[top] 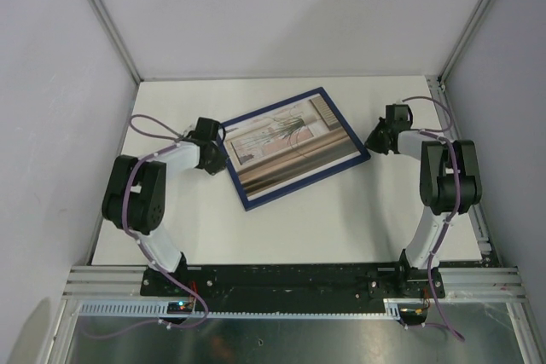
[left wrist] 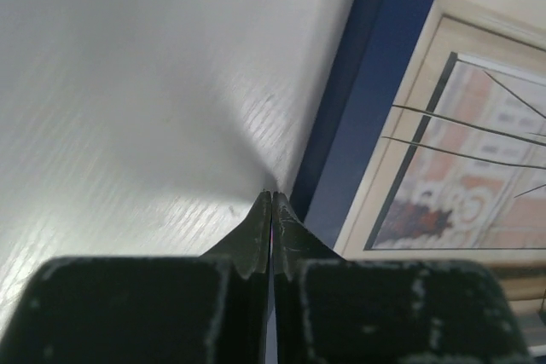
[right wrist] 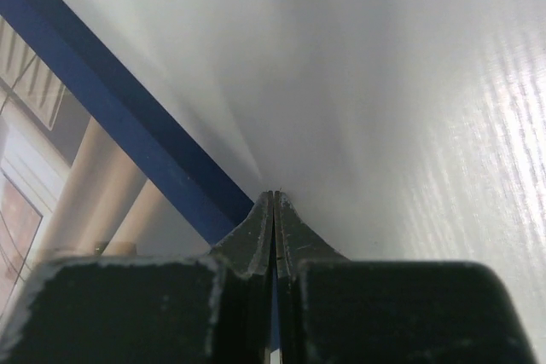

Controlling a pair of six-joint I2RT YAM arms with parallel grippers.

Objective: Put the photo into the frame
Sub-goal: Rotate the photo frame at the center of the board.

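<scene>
The frame (top: 307,183) lies flat and skewed in the middle of the table, navy face up. The photo (top: 290,144), with its plant and striped curtains, shows inside it. My left gripper (top: 220,159) is shut and empty, its tips low on the table just off the frame's left edge. In the left wrist view the shut tips (left wrist: 272,194) sit right beside the blue border (left wrist: 367,108), with the photo (left wrist: 461,168) beyond. My right gripper (top: 370,144) is also shut and empty, beside the frame's right corner. The right wrist view shows its tips (right wrist: 272,194) next to the blue edge (right wrist: 119,117) and the photo (right wrist: 51,176).
The white table (top: 358,219) is enclosed by pale walls at the left, back and right, with metal posts in the far corners. A black rail (top: 281,279) carrying both arm bases runs along the near edge.
</scene>
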